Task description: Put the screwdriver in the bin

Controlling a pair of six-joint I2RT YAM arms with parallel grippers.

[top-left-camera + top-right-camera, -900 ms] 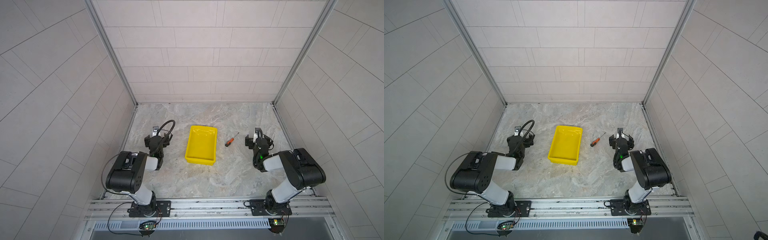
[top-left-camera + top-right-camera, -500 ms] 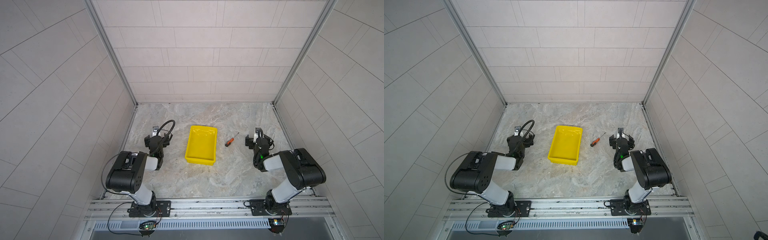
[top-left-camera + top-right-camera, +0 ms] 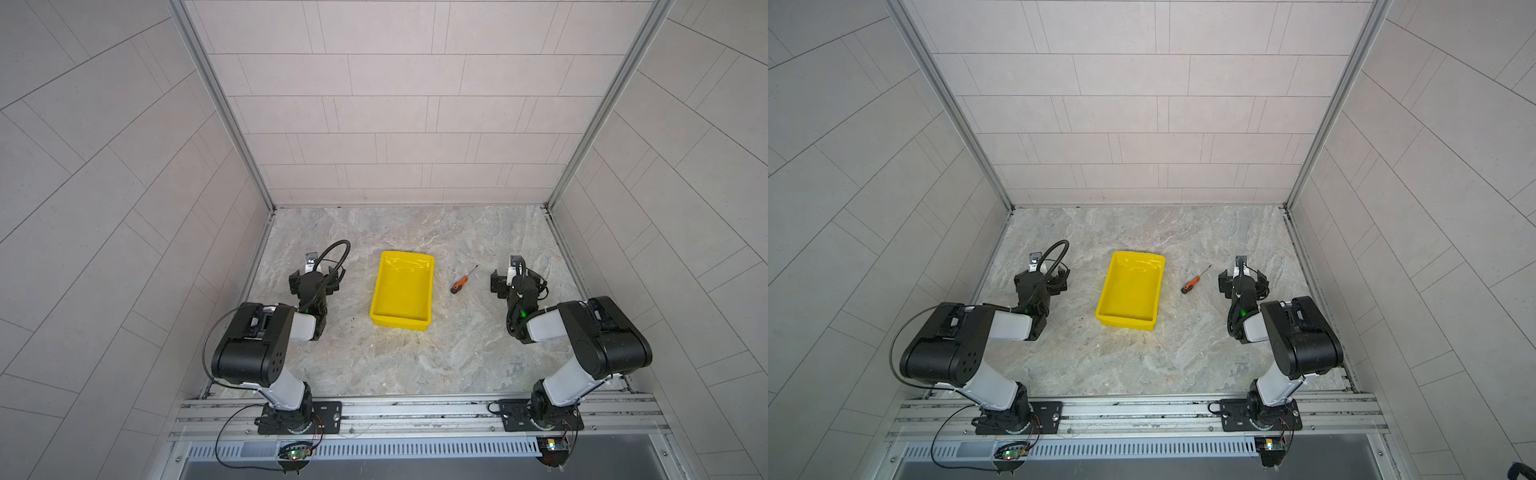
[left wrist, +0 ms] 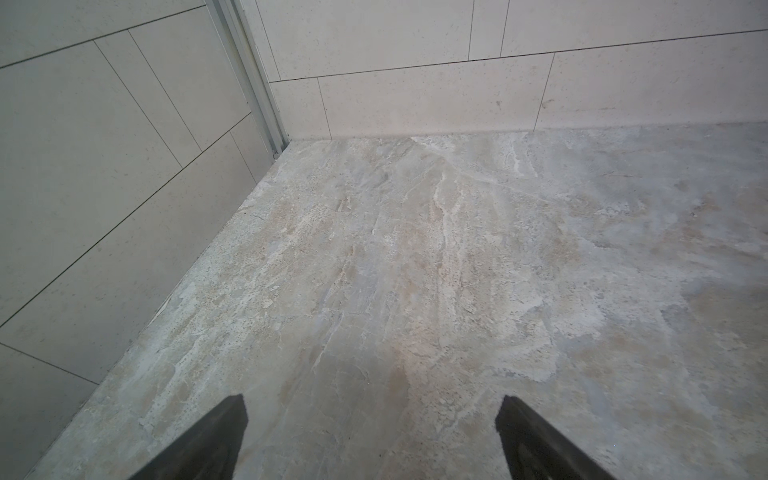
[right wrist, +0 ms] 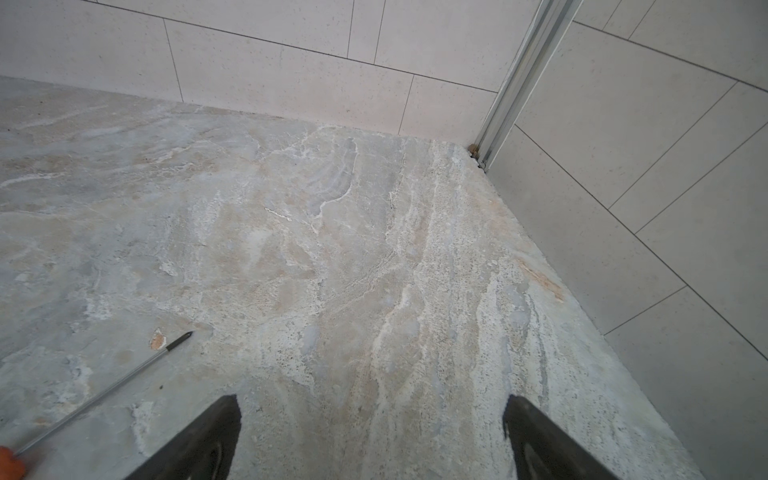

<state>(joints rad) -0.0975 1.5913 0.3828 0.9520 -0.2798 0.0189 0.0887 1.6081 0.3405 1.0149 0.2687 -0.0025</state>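
We see no movement over the last second. The small screwdriver (image 3: 464, 278) with an orange-and-black handle and thin metal shaft lies on the marbled stone tabletop (image 3: 415, 365), beside the shallow yellow plastic bin (image 3: 401, 323) on its right-arm side, not touching it. The right gripper (image 5: 370, 399), beyond the screwdriver from the bin, is spread wide and empty. The left gripper (image 4: 370, 399) is likewise released. We judge the pick not yet begun.

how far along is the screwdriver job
Done: nothing; the screwdriver lies beside the empty bin, not in it. In hand: nothing; the right pincer is open, with the shaft off to one side. Remaining: grasp, carry, release over the bin.
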